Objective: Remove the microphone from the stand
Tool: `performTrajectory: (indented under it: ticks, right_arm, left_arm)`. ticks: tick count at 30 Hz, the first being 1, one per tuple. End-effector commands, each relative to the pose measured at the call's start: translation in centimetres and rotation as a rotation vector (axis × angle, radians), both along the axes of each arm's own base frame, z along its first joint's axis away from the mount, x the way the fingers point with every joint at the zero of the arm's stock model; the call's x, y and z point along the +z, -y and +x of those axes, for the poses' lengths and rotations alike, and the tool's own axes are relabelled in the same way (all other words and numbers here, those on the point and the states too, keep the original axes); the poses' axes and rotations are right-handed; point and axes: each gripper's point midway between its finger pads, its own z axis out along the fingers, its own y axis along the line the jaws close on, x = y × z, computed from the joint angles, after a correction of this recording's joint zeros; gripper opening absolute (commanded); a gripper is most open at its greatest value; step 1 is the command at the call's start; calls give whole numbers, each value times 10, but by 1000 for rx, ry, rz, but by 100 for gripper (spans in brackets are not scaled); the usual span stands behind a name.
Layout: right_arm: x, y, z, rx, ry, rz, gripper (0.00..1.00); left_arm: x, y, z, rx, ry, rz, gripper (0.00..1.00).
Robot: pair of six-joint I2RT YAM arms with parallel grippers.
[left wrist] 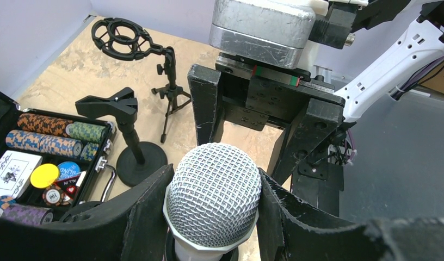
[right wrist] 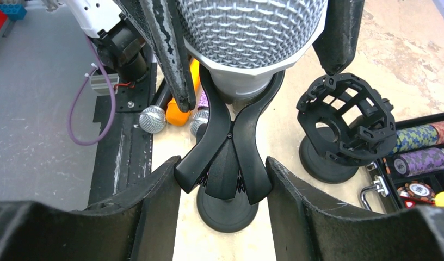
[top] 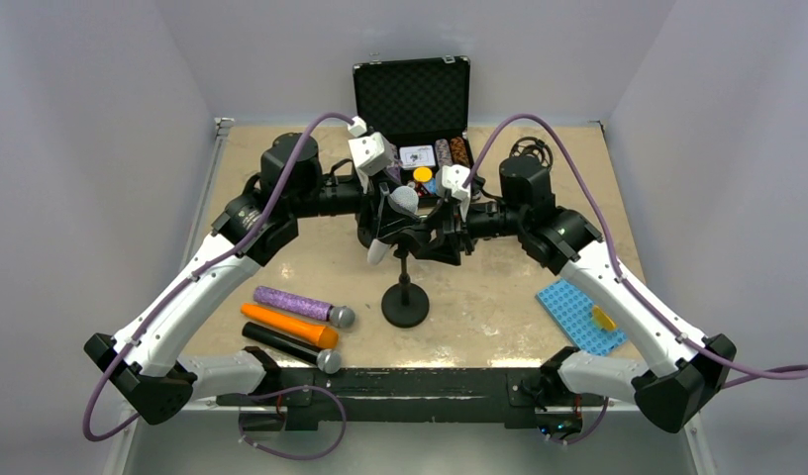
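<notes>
The microphone [top: 400, 201], with a silver mesh head and a white body, sits tilted in the spring clip of the black stand [top: 405, 305] at the table's middle. My left gripper [left wrist: 214, 173] is shut on the mesh head [left wrist: 213, 201], one finger on each side. In the top view the left gripper [top: 388, 213] comes in from the left and the right gripper [top: 427, 237] from the right. My right gripper [right wrist: 222, 166] has its fingers pressed against the two handles of the clip [right wrist: 222, 136], above the stand's round base [right wrist: 226, 209].
Purple [top: 299, 304], orange [top: 286, 324] and black [top: 289, 346] microphones lie at the front left. An open case [top: 412, 109] with poker chips stands at the back. A shock mount [left wrist: 122, 38] and a spare clip stand [left wrist: 127, 136] are nearby. A blue plate [top: 581, 315] lies at the right.
</notes>
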Motion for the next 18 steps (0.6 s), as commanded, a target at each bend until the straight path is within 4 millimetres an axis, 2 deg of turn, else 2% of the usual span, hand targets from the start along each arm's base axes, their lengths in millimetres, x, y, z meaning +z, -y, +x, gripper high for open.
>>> performTrajectory:
  ticks: [1,2,3,5,7,10,14,18]
  right_arm:
    - [10,-4,6,-50,-19,39,66]
    - [12,-7,6,-46,-28,45,79]
    - [12,-9,6,-41,-34,48,86]
    - [13,-14,5,-30,-33,46,90]
    - [13,-17,6,-25,-28,42,89]
    - [14,-18,6,-25,-25,39,79]
    - [12,-15,6,-31,-19,33,59]
    - [11,-12,4,-43,-7,33,8]
  left_arm:
    - [24,-2,-4,-2,47,-67,0]
    - [24,-2,-3,6,45,-68,0]
    - [23,-2,-2,14,42,-68,0]
    - [24,-3,1,31,42,-70,0]
    - [25,-4,2,38,45,-71,0]
    - [24,-5,2,40,48,-67,0]
    - [22,-5,2,43,48,-63,0]
    - [22,-5,3,44,52,-62,0]
